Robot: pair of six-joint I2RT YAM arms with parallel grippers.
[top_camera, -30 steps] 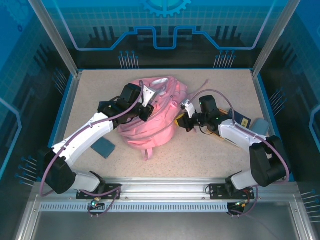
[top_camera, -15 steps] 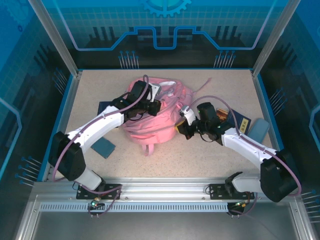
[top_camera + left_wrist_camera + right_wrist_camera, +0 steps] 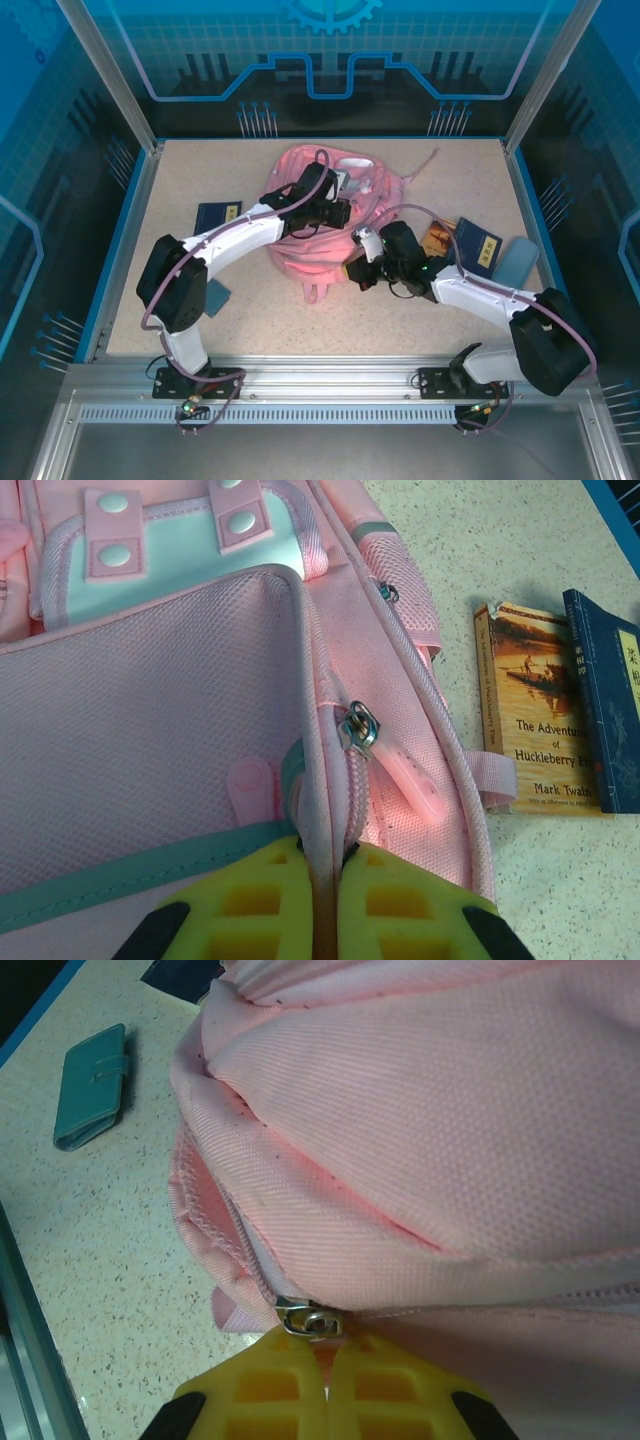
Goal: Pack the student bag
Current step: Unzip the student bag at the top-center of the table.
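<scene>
The student bag [image 3: 308, 258], a big soft pink backpack, lies mid-table with a pale patch [image 3: 180, 565] on its front. My left gripper [image 3: 340, 212] sits on top of it. In the left wrist view the left gripper [image 3: 322, 865] is shut on the bag's piped seam, just below a silver zip slider [image 3: 358, 727] with a pink pull. My right gripper [image 3: 355, 272] is at the bag's near right edge. In the right wrist view the right gripper [image 3: 328, 1355] is shut on the pull under another silver zip slider [image 3: 310, 1320].
A Huckleberry Finn paperback [image 3: 440, 238] and a dark blue booklet [image 3: 478, 246] lie right of the bag, with a grey-blue case [image 3: 517, 260] beyond. Another dark blue booklet [image 3: 218, 216] and a teal wallet [image 3: 216, 294] lie left. Blue walls ring the table.
Both arms have shifted the bag to the right and toward the back, and my left arm has uncovered the dark blue booklet on the left. My right gripper has moved nearer along the bag's edge.
</scene>
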